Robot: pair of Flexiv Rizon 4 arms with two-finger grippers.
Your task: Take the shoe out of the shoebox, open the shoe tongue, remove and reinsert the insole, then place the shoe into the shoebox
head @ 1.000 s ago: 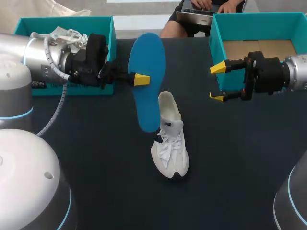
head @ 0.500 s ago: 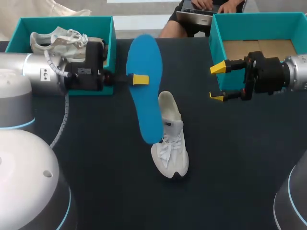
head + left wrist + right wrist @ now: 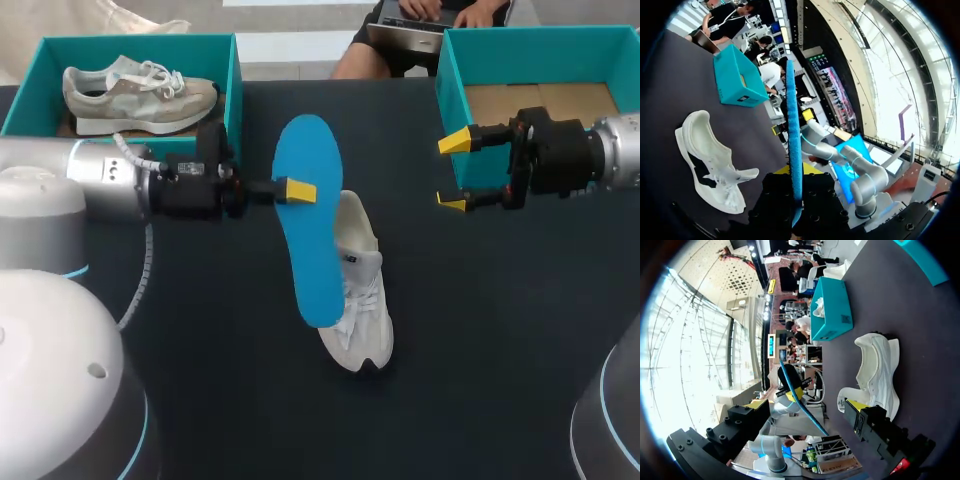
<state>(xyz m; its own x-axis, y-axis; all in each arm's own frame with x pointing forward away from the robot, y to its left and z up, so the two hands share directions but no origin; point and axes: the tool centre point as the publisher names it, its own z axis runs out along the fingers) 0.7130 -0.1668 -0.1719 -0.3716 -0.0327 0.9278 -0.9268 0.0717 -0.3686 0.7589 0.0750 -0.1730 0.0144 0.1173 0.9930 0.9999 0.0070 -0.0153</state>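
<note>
My left gripper [image 3: 290,190] is shut on a blue insole [image 3: 310,225], gripping it at one long edge and holding it in the air over the heel end of a white shoe [image 3: 358,300]. The shoe lies on the dark table with its toe toward the near edge. In the left wrist view the insole [image 3: 793,125] shows edge-on between my fingers, with the white shoe [image 3: 710,160] off to one side below it. My right gripper [image 3: 453,171] stands open and holds nothing, in front of the empty teal shoebox [image 3: 450,80] at the back right.
A second teal shoebox [image 3: 232,80] at the back left holds a beige shoe [image 3: 140,88]. My left arm [image 3: 120,190] lies across the table just in front of that box. Dark tabletop [image 3: 500,350] stretches to the right of the white shoe.
My left arm has lowered the insole, which now overlaps the white shoe's heel end. The beige shoe has come into full view. The right arm is still.
</note>
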